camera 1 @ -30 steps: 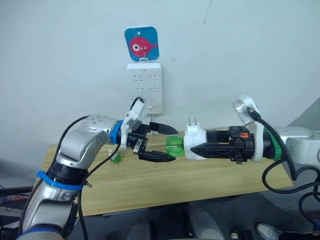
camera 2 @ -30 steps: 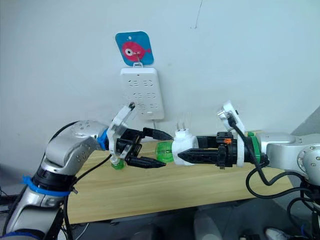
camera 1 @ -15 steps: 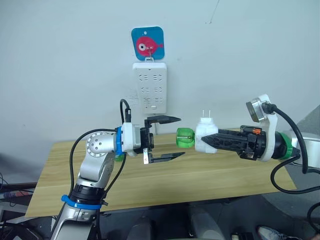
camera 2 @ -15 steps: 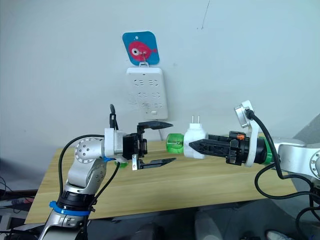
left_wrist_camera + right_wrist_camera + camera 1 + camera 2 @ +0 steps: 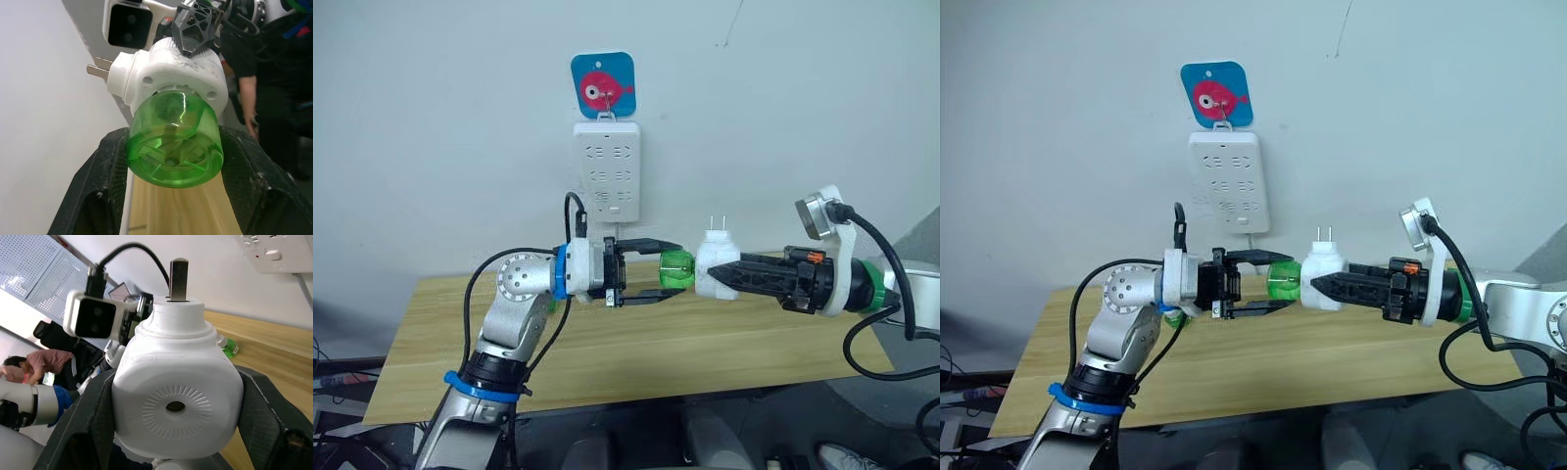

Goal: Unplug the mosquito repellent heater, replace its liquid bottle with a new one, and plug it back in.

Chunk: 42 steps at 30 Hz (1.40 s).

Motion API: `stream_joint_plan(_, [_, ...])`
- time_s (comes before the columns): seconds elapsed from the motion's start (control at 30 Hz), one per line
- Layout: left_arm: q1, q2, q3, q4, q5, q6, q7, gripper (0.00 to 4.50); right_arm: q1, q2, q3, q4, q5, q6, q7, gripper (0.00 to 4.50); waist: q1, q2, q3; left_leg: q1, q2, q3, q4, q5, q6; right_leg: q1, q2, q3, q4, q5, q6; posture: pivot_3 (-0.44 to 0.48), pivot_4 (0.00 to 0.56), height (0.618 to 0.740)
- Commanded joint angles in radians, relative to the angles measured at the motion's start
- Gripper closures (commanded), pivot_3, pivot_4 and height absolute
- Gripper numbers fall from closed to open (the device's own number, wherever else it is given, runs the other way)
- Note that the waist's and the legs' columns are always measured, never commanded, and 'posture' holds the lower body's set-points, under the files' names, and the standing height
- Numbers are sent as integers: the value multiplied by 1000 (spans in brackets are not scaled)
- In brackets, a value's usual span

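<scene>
Green bottle (image 5: 676, 268) sits in the heater (image 5: 716, 265), mid-air between my two grippers, above the table (image 5: 705, 343) and below the wall strip (image 5: 606, 168).

Progress, judged from the layout:
- Unplug: done. Heater is off the strip, prongs bare and pointing up.
- Bottle swap: in hand. Bottle is seated in the heater's round opening. I take it for the old one, since a second green bottle (image 5: 226, 344) lies on the table behind my left arm, apparently the spare; which is which I cannot confirm.
- Left to do: pull this bottle, set it down, fit the other, plug back in.

Right gripper (image 5: 710, 279): clenched on the heater body, a finger on each flank, arm level and pointing toward my left.

Left gripper (image 5: 668, 270): fingers astride the bottle, one above and one below. In the left wrist view the pads (image 5: 111, 169) lie against both sides of the bottle base; contact looks made, though I cannot judge how firm the squeeze is.

Heater: white rounded plastic, scuffed around the collar, two flat metal prongs, vented disc with a centre hole on one face. Bottle: clear green, ribbed base, no liquid level that I can make out.

A person stands in the background of the wrist views.
</scene>
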Motion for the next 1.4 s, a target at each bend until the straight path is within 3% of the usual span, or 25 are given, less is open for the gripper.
stream_joint_plan(0.03, [-172,90,8,-25,-244,638,101,2155,-29,-26,-28,-101,-105,14,128,1539,-3,0,0,0,0,-1,1,0,0,0,5,-1,0,-1,1,-200,140,730])
stream_joint_plan(0.07, [-239,121,7,9,-329,826,80,2155,-34,-26,-26,-111,-130,11,148,1539,-2,-1,0,0,0,0,1,0,0,0,5,-1,0,-3,4,-196,140,730])
stream_joint_plan(0.13, [-337,146,6,86,-410,1040,48,2155,-40,-21,-24,-122,-164,7,180,1539,-7,-1,0,0,1,0,1,0,0,0,7,-3,0,-3,5,-196,140,730])
stream_joint_plan(0.2, [-396,138,12,144,-442,1126,33,2155,-42,-18,-23,-124,-174,4,196,1539,-10,-1,0,1,1,0,0,0,1,0,7,-3,0,-3,6,-196,140,730])
stream_joint_plan(0.3, [-423,135,8,143,-435,1112,-16,2155,-40,-17,-20,-124,-174,2,203,1539,-16,-1,1,1,1,0,-1,-1,1,-1,7,-2,0,-1,2,-202,143,730])
stream_joint_plan(0.4, [-384,112,19,99,-353,953,-5,2155,-22,-14,-25,-116,-131,-6,166,1539,-18,-1,1,1,2,0,-1,0,0,-2,1,0,0,-1,1,-207,145,730])
stream_joint_plan(0.63, [-191,85,88,-18,-200,534,-17,0,20,-21,-56,-62,-12,-27,75,1539,-13,0,1,1,0,1,-1,0,0,-2,-2,2,0,-1,1,-212,148,730])
stream_joint_plan(0.93, [16,41,141,-2,-19,-50,-110,0,28,-26,-77,19,42,-24,29,1539,4,0,1,1,0,2,0,0,0,0,-2,2,-1,-1,1,-205,144,730])
stream_joint_plan(1.07, [49,13,130,10,19,-190,-107,0,27,-23,-78,18,48,-24,21,1539,7,0,1,0,0,1,0,-1,1,0,-3,1,-1,-1,1,-205,144,730])
stream_joint_plan(1.2, [32,-79,105,52,83,-335,-35,0,19,-11,-65,-1,56,-32,9,1539,10,0,1,1,-1,2,0,-1,1,1,-3,2,-1,0,1,-205,144,730])
stream_joint_plan(1.4, [40,-130,57,88,124,-453,-35,0,5,3,-49,-11,48,-31,5,1539,9,0,1,1,0,1,0,-1,1,0,-2,1,-1,0,1,-209,136,730])
